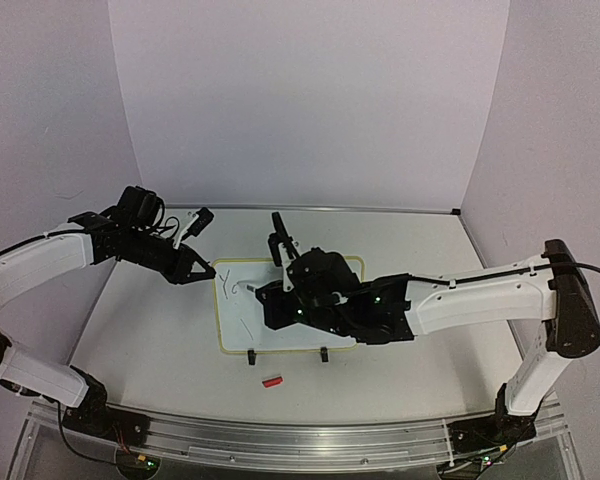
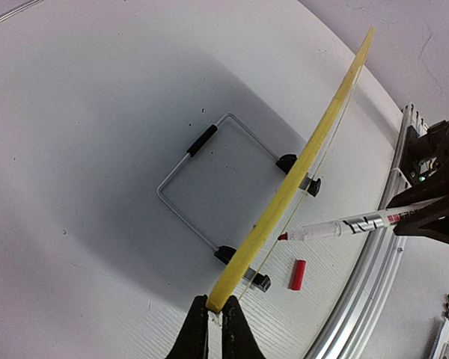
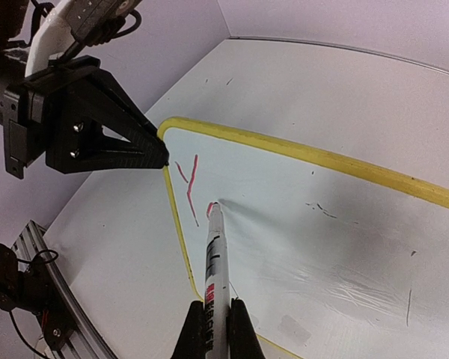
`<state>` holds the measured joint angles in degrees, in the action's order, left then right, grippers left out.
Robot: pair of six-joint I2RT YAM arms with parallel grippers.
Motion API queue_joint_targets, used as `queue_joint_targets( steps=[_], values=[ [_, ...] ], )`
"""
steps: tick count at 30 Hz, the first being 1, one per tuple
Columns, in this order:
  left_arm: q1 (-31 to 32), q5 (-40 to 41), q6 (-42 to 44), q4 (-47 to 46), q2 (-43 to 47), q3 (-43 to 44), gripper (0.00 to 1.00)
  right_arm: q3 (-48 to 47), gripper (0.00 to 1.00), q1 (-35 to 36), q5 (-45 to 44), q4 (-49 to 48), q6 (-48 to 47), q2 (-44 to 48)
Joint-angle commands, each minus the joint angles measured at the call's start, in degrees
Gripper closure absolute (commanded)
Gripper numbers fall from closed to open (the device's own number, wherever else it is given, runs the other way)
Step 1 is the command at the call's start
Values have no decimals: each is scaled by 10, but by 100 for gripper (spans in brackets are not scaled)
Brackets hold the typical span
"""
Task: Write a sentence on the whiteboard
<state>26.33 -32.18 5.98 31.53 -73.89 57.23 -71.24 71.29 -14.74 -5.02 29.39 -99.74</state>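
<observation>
The whiteboard [image 1: 238, 322], white with a thin yellow frame, sits mid-table, tilted up on two black clip feet [image 2: 308, 183]. My left gripper [image 2: 215, 310] is shut on its yellow edge [image 2: 299, 172] at the far left corner [image 3: 165, 129]. My right gripper [image 3: 213, 314] is shut on a white marker [image 3: 215, 254] with a red tip, and the tip touches the board face [image 3: 322, 224]. Of the sentence, a red "Y" [image 3: 188, 183] and a short red stroke at the marker tip show. In the top view the right gripper [image 1: 265, 297] hangs over the board's left half.
A red marker cap [image 1: 271, 381] lies on the table in front of the board. A wire stand [image 2: 187, 161] lies flat behind it. The metal rail [image 2: 367, 284] runs along the near edge. Faint dark smudges [image 3: 318, 208] mark the board.
</observation>
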Motion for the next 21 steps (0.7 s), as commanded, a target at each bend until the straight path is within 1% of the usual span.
queue_joint_targets(
  steps=[1,21],
  values=[
    [4,15,4,18,8,8,100,-28,100,-2,-6,-7,-5,-6],
    [6,14,5,18,10,7,100,-26,100,-2,-14,10,11,-19]
  ],
)
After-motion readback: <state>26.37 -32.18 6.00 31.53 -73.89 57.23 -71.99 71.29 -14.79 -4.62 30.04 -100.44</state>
